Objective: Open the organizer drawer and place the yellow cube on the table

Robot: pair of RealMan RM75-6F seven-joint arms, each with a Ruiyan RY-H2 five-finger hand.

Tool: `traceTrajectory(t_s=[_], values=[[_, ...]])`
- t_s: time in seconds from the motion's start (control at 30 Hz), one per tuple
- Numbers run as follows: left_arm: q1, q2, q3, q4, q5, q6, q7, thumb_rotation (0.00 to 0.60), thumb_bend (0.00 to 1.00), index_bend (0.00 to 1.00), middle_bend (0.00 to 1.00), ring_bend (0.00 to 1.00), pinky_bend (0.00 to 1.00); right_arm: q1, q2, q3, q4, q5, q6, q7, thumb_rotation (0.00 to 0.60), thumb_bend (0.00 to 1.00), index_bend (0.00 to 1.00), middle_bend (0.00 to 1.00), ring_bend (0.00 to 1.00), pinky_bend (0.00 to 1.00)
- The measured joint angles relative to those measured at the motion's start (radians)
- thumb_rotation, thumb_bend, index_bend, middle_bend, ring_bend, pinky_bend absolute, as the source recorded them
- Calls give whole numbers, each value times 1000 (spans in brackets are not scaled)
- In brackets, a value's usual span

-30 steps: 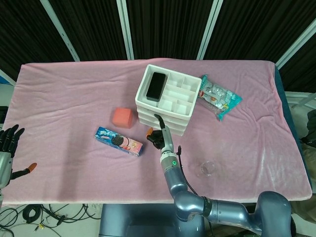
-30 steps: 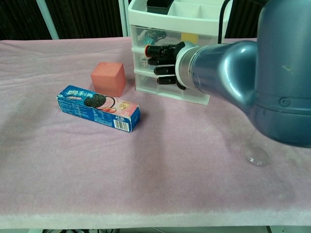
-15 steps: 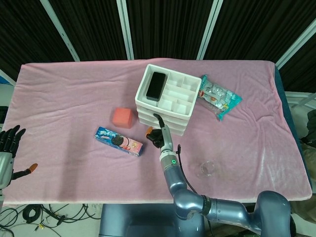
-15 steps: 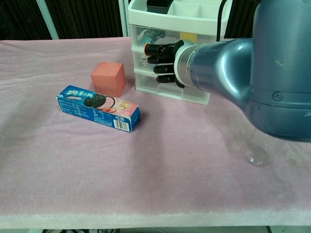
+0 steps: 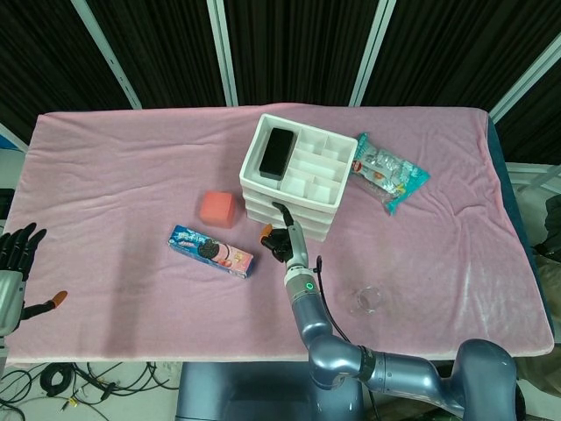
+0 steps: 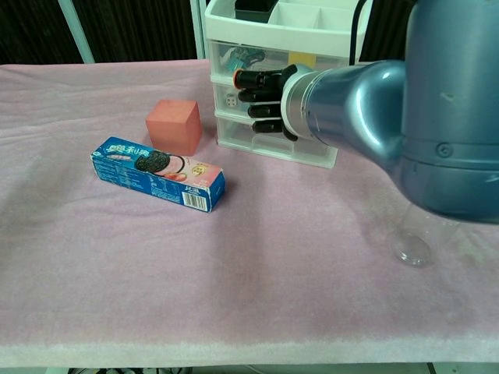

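Right hand (image 6: pixel 261 101) at the front of the white organizer (image 5: pixel 294 175) on the pink-covered bench (image 5: pixel 131 175), fingers stretched toward the drawer fronts, clamped on nothing visible; whether touching a handle, impossible to tell. Left hand (image 5: pixel 16 263) off the bench's left edge, fingers apart, empty. Yellow cube (image 6: pixel 302 60) dimly visible behind the clear top drawer, shut inside. Drawers all closed, so opening not yet done. Cube probably light, rigid and smooth-faced; best pinched across two opposite flat sides once exposed. Drawer likely light plastic, sliding easily, with the organizer liable to shift if pulled hard. Nearby: pink block (image 5: pixel 217 209), cookie box (image 5: pixel 210 251).
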Motion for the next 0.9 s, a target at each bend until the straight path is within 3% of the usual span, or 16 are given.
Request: traceTrajectory(t_s=[0.53,0.9], values=[[-2,-1,-2,-3,-5,-4,6,600,0,0,0,0,0,-2,15,9,-33,21,-12,-5,600,704,165,943,1000,1000],[-2,-1,0,-4,-3,-5,8,600,0,0,0,0,0,-34,31,-30,-104,15,-18,3,600,704,173,942,1000,1000]])
